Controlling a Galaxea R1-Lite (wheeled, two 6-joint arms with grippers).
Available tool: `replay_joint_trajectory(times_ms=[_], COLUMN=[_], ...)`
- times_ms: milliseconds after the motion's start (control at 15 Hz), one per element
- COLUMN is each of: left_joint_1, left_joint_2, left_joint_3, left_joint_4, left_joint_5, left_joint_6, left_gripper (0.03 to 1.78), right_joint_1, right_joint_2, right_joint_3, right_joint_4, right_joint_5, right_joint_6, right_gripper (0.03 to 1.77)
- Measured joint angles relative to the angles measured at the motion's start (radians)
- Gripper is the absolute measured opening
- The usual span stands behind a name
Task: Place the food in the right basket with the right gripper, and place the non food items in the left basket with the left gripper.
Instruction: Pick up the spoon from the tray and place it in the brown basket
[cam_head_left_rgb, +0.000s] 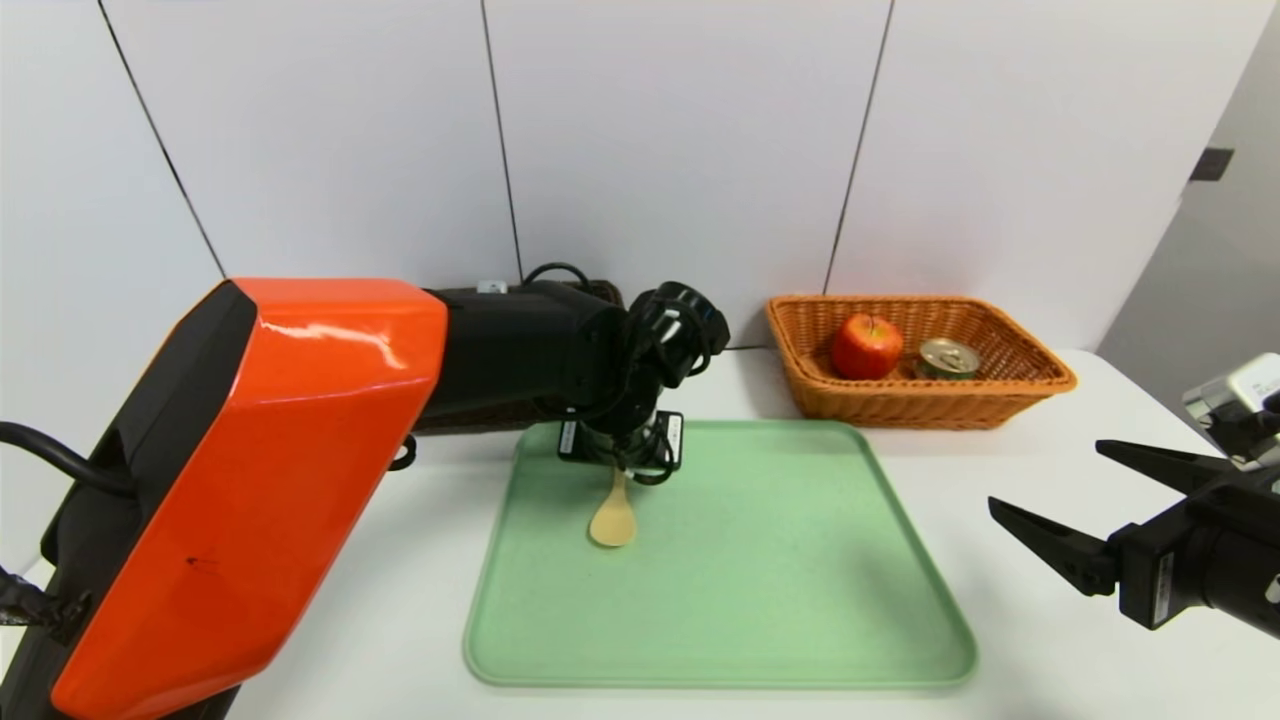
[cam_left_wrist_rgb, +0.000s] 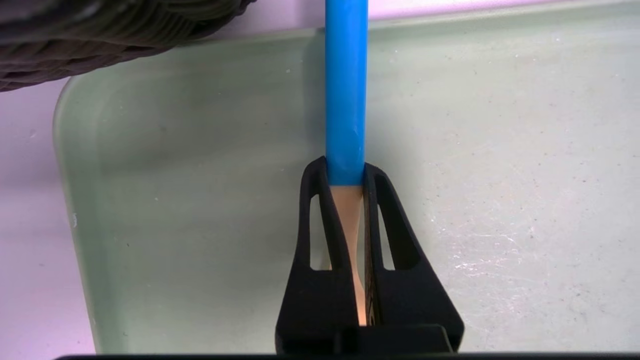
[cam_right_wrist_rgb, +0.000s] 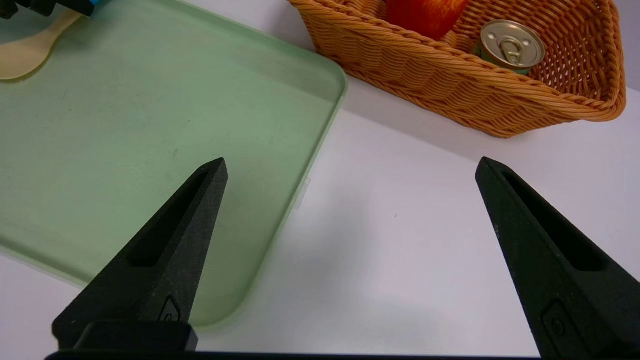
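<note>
The left end effector (cam_left_wrist_rgb: 346, 172) is closed on the spoon (cam_head_left_rgb: 612, 515) at the joint of its blue handle, on the green tray (cam_head_left_rgb: 780, 600), so it should lift straight up before swinging to the dark left basket (cam_left_wrist_rgb: 100, 35), while the right end effector (cam_head_left_rgb: 1050, 500) waits open beside the tray.

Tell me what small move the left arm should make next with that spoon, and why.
Probably lift straight up. The left gripper is shut on the spoon, which lies on the green tray, and the dark basket sits just beyond the tray's edge, so raising it first should clear the rim.
</note>
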Motion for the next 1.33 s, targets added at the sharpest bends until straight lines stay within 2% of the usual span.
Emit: replay_joint_trajectory(times_ms=[467,667,867,1133,1333], left_joint_1=[-0.024,-0.040,0.008,0.134,0.206], left_joint_2=[-0.141,-0.260,-0.373,-0.448,-0.451], left_joint_3=[0.000,0.000,0.000,0.006,0.054], left_joint_4=[0.046,0.050,0.032,-0.099,-0.270], left_joint_5=[0.000,0.001,-0.023,-0.199,-0.321], left_joint_6=[0.038,0.125,0.362,0.684,0.871], left_gripper=[0.11,0.11,0.11,0.11,0.11], right_joint_1=[0.000,0.001,0.001,0.001,0.001], right_joint_2=[0.000,0.000,-0.001,-0.012,-0.021], right_joint_3=[0.003,-0.002,-0.006,0.001,0.004], right_joint_4=[0.000,0.000,0.000,0.000,0.000], right_joint_5=[0.000,0.001,0.001,0.000,0.000], right_joint_6=[-0.003,-0.008,-0.011,-0.023,-0.027], right_gripper=[1.71,1.71,1.71,1.71,1.71])
